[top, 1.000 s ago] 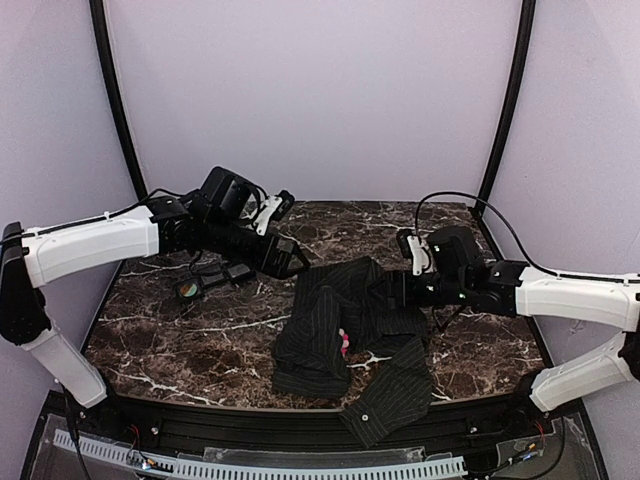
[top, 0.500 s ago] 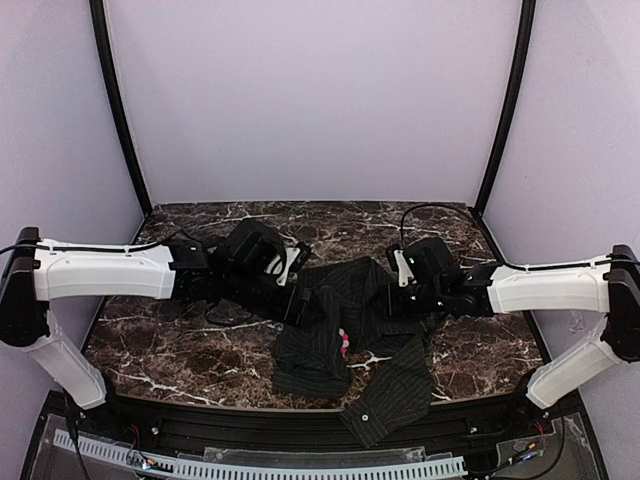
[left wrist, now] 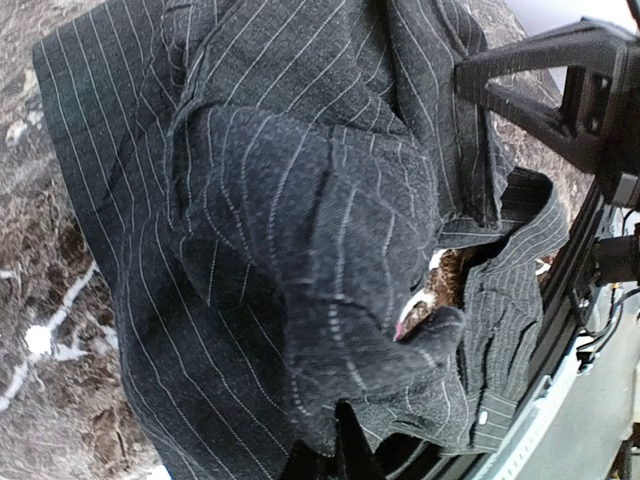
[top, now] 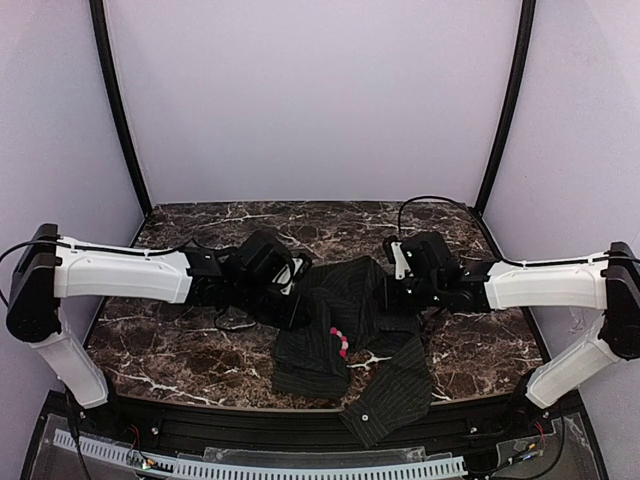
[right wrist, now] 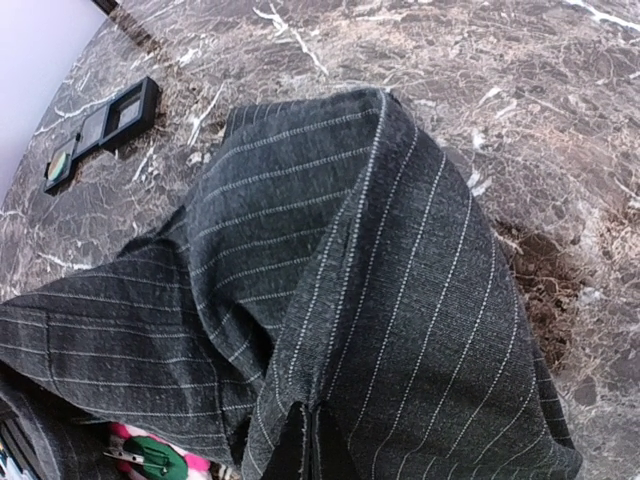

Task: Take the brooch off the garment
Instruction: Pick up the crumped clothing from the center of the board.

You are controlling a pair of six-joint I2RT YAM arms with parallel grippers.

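Brooch on shirt | left hand, right hand pinching shirt | trays well apart

Pink brooch, prob. on shirt front

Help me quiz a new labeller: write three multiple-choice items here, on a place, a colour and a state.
1. Where is the pink flower-shaped brooch? A) on the dark pinstriped fabric shirt B) on bare marble C) in a black tray
2. The shirt's stripes are: A) red B) pale C) green
3. The left hand and right hand are: A) both open B) both shut on the shirt C) holding the brooch
Key: A, it lies on the cloth; B, thin pale lines show; B, cloth bunches at both closed fingertips.
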